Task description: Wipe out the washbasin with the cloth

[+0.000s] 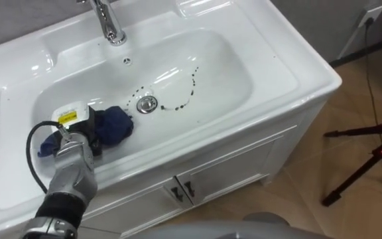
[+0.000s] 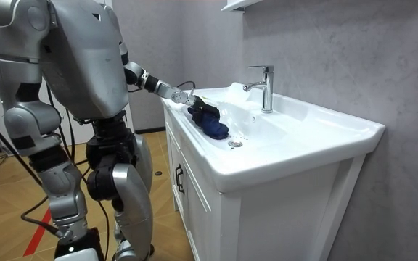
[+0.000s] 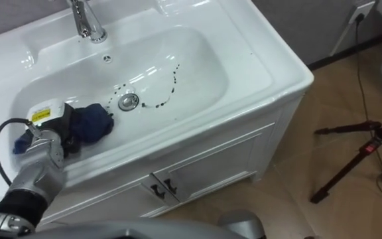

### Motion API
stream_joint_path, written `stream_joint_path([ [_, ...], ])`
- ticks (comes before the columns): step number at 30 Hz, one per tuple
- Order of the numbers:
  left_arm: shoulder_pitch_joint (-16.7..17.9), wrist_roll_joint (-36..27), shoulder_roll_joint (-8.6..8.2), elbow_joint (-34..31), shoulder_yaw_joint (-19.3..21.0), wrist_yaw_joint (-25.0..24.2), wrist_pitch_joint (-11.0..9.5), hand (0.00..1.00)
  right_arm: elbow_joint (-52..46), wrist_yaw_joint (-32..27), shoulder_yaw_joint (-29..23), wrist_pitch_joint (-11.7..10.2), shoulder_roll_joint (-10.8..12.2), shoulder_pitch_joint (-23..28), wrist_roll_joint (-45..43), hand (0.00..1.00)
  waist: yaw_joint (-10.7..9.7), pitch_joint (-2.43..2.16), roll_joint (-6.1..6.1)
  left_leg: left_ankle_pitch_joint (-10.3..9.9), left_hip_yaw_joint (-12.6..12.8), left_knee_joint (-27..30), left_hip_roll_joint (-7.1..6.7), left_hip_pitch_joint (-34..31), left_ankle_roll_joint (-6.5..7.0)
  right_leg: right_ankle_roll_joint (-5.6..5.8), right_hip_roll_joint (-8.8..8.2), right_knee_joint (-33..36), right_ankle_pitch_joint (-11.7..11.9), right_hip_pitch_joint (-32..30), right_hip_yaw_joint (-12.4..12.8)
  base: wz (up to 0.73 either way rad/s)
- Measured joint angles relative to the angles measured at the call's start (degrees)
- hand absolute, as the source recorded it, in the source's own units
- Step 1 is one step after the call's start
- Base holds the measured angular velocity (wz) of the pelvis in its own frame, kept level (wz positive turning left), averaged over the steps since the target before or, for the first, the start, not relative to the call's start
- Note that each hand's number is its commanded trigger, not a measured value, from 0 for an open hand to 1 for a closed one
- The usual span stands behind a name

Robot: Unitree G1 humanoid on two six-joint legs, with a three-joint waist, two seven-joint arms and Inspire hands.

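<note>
Down in the white ceramic basin (image 1: 224, 73) goes the left robot hand (image 1: 78, 136), palm turned to the bowl. It looks clenched on the dark blue crumpled cloth (image 1: 116, 125), though the fingers are half buried in the folds, so that is a fair reading, not a certainty. The cloth bulges out on both sides of the robot hand and lies on the basin's floor. Just beyond the fingertips sits the round chrome drain (image 1: 147, 103), and past that curls a trail of dark specks (image 1: 192, 86). There's the target! A good wipe wants the cloth pressed down and swept outward from the robot hand, across the drain and through the whole curl, never lifted over it. The forearm comes in low over the near white worktop rim (image 1: 178, 151), with the wrist dipped into the bowl. The tall chrome tap (image 1: 110, 23) stands well beyond the robot hand, clear of that sweep.
</note>
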Motion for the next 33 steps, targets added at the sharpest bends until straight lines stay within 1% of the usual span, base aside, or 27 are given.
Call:
stream_joint_path([
  [3, 0.0, 1.9, -0.16, 0.1, -0.9, -0.7, 0.3, 1.0, 0.7, 0.0, 0.0, 0.0, 0.0, -0.1, 0.0, 0.0, -0.6, 0.01, -0.02, 0.0, 0.0, 0.0, -0.01, 0.2, 0.0, 0.0, 0.01, 0.0, 0.0, 0.2, 0.0, 0.0],
  [8, -0.1, 3.0, -1.59, 0.3, -2.5, -0.6, 0.3, 1.0, 3.7, 0.4, 1.5, 0.0, 0.1, -0.5, 0.8, 0.0, -0.8, 0.06, -0.09, 0.0, 0.0, -0.1, -0.05, 0.4, 0.0, 0.13, -0.01, -0.1, -0.2, 0.6, 0.2, 0.0],
  [11, -1.2, 3.1, -2.15, 1.3, -3.5, -0.6, 0.5, 1.0, 4.4, 0.7, 1.7, 0.0, 0.1, -0.7, 1.9, 0.0, -0.8, 0.08, -0.11, 0.0, 0.0, -0.2, -0.08, 0.3, 0.01, 0.21, -0.03, -0.1, -0.2, 0.6, 0.1, 0.04],
  [12, -1.7, 3.1, -2.19, 1.7, -4.2, -0.6, 0.6, 1.0, 4.6, 0.7, 1.9, 0.0, 0.1, -0.8, 1.9, 0.0, -0.9, 0.09, -0.12, 0.0, 0.0, -0.2, -0.09, 0.1, 0.02, 0.22, -0.08, 0.0, -0.2, 0.5, 0.1, 0.0],
  [18, -3.3, 2.8, -2.28, 2.3, -5.3, -0.1, 1.0, 1.0, 4.4, 1.2, 3.2, 0.1, 0.1, -1.3, 2.5, 0.0, -1.0, 0.13, -0.09, -0.1, 0.2, -0.8, -0.2, -1.1, 0.24, 0.24, -0.1, 1.1, -0.1, -1.5, 0.1, -0.01],
  [20, -3.9, 2.8, -2.3, 3.2, -5.9, 0.8, 1.0, 1.0, 4.3, 1.4, 3.2, 0.1, 0.1, -1.3, 2.7, 0.0, -1.5, 0.13, -0.11, -0.1, 0.2, -0.9, -0.2, -1.3, 0.24, 0.18, -0.1, 1.2, -0.2, -1.8, 0.1, 0.0],
  [21, -4.4, 2.7, -2.28, 4.1, -6.0, 1.4, 1.0, 1.0, 4.3, 1.4, 3.2, 0.0, 0.1, -1.3, 2.6, 0.0, -2.3, 0.18, -0.19, -0.1, 0.3, -0.9, -0.19, -1.3, 0.23, 0.15, -0.04, 1.4, -0.3, -2.0, 0.2, -0.07],
  [22, -6.0, 2.5, -2.28, 6.0, -6.4, 1.7, 1.0, 1.0, 4.2, 1.2, 3.2, 0.0, 0.1, -1.4, 2.6, 0.0, -2.4, 0.19, -0.2, -0.1, 0.6, -0.9, -0.12, -1.3, 0.23, 0.13, 0.11, 1.4, -0.3, -2.1, 0.5, -0.1],
  [23, -6.8, 2.0, -2.29, 6.8, -6.4, 1.7, 0.9, 1.0, 4.2, 1.1, 3.1, 0.0, 0.1, -1.5, 2.6, 0.0, -2.5, 0.2, -0.21, -0.1, 0.8, -0.9, -0.1, -1.3, 0.23, 0.13, 0.21, 1.5, -0.3, -2.3, 0.9, -0.17],
  [25, -9.4, -0.8, -2.21, 9.2, -6.3, 2.2, 0.4, 1.0, 4.2, 0.3, 3.1, -0.1, 0.0, -2.1, 2.6, 0.0, -3.3, 0.23, -0.24, -0.2, 1.9, -0.9, -0.08, -1.8, 0.23, 0.11, 0.36, 2.0, -0.3, -3.5, 1.8, -0.23],
  [27, -11.0, -3.5, -2.12, 10.2, -6.2, 2.7, -0.4, 1.0, 4.1, -0.2, 3.1, -0.2, -0.1, -2.1, 2.6, 0.0, -3.8, 0.3, -0.31, -0.2, 2.8, -1.1, -0.09, -2.0, 0.25, 0.09, 0.43, 2.3, -0.3, -4.3, 2.3, -0.26],
  [29, -12.4, -6.1, -1.94, 10.2, -6.0, 2.9, -1.5, 1.0, 4.1, -0.4, 2.9, -0.6, -0.3, -1.9, 2.1, 0.0, -4.5, 0.59, -0.65, -0.2, 3.2, -1.1, -0.16, -2.1, 0.28, 0.14, 0.52, 2.6, -0.3, -4.5, 2.9, -0.14],
  [30, -13.0, -7.3, -1.93, 10.2, -6.0, 3.4, -2.2, 1.0, 4.1, -0.4, 2.3, -1.0, -0.3, -1.9, 1.9, 0.0, -5.3, 1.03, -0.95, -0.2, 3.4, -1.1, -0.2, -2.1, 0.29, 0.22, 0.56, 2.8, -0.3, -4.6, 3.2, -0.09],
  [31, -13.5, -8.2, -1.93, 10.2, -6.0, 3.8, -3.0, 1.0, 4.2, -0.4, 1.7, -1.4, -0.3, -1.7, 1.9, 0.0, -5.7, 1.11, -0.93, -0.2, 3.7, -1.1, -0.18, -2.2, 0.3, 0.21, 0.65, 2.7, -0.3, -4.7, 3.5, -0.13],
  [32, -13.8, -8.6, -1.93, 10.2, -6.0, 3.8, -3.2, 1.0, 4.2, -0.4, 1.7, -1.4, -0.3, -1.6, 2.0, 0.0, -5.9, 1.08, -0.81, -0.2, 4.1, -1.1, -0.15, -2.2, 0.3, 0.22, 0.76, 2.7, -0.3, -4.8, 3.9, -0.22],
  [33, -14.9, -10.0, -1.92, 10.4, -6.1, 3.9, -3.4, 1.0, 4.2, -0.4, 1.7, -1.5, -0.3, -1.3, 2.1, 0.0, -6.0, 1.02, -0.67, -0.3, 4.7, -1.0, -0.07, -2.5, 0.31, 0.27, 0.96, 2.7, -0.2, -5.4, 4.5, -0.19],
])
